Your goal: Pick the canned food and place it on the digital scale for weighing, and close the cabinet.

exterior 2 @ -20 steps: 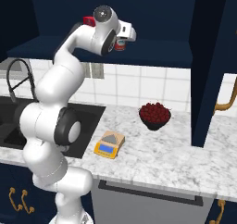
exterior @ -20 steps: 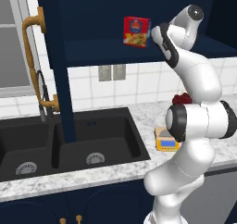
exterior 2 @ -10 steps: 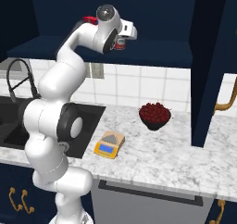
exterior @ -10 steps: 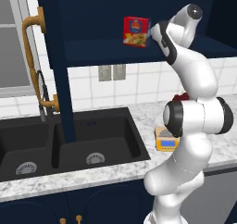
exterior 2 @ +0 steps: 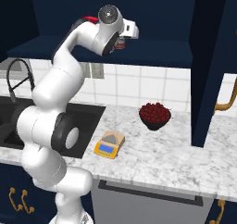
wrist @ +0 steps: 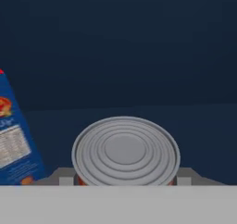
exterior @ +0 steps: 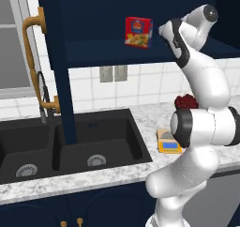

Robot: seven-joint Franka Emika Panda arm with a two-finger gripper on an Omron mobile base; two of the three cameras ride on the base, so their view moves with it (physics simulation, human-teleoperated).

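— Tool (wrist: 125,181) first: where is it, and what is it doing?

— Up inside the open cabinet (exterior: 112,48), on the shelf. In the hand view its two tips sit one on each side of the canned food (wrist: 126,150), whose ribbed silver top is close to the camera with a sliver of red label below. I cannot tell whether the tips are pressing the can or just flanking it.

— Do the base views help?

— Only a little. The right base view shows the can (exterior 2: 120,43) as a small red and silver shape just behind the wrist, mostly hidden by the arm. In the left base view the arm's upper links cover that spot.

— What else is on the shelf?

— A red-and-yellow box (exterior: 138,32), upright; the left base view shows its front, the hand view its blue side panel at the left edge, near the can but apart from it.

— And below?

— The digital scale (exterior 2: 109,144) lies on the marble surface (exterior 2: 185,158) beside the black sink (exterior: 70,146), well below the can. A dark bowl of red fruit (exterior 2: 154,115) stands further back. The cabinet doors (exterior: 51,66) hang open, one over the sink, the other past the bowl
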